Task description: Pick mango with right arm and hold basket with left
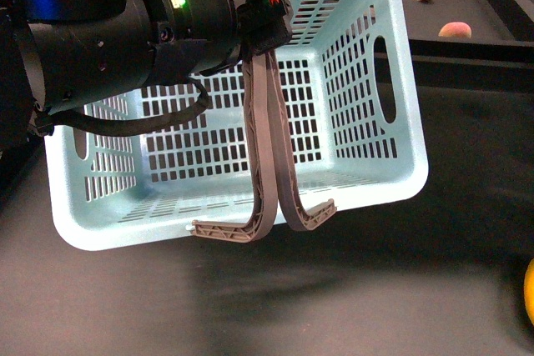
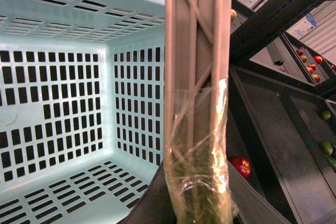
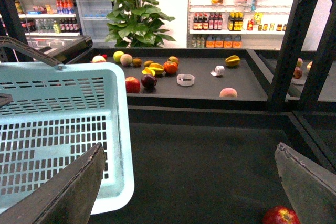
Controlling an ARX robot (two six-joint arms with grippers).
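Grips both swing handles [image 1: 271,147] of the tilted basket [image 1: 367,122] in the left claw [image 1: 265,22], spreads the right claw [image 3: 189,192] wide and empty - mango [image 1: 530,291] on the dark counter [image 1: 375,306], well apart from the basket.

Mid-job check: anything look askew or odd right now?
Yes. The basket hangs tipped from the left end effector, its empty inside facing the front camera instead of up. Crinkled clear film wraps its handles.
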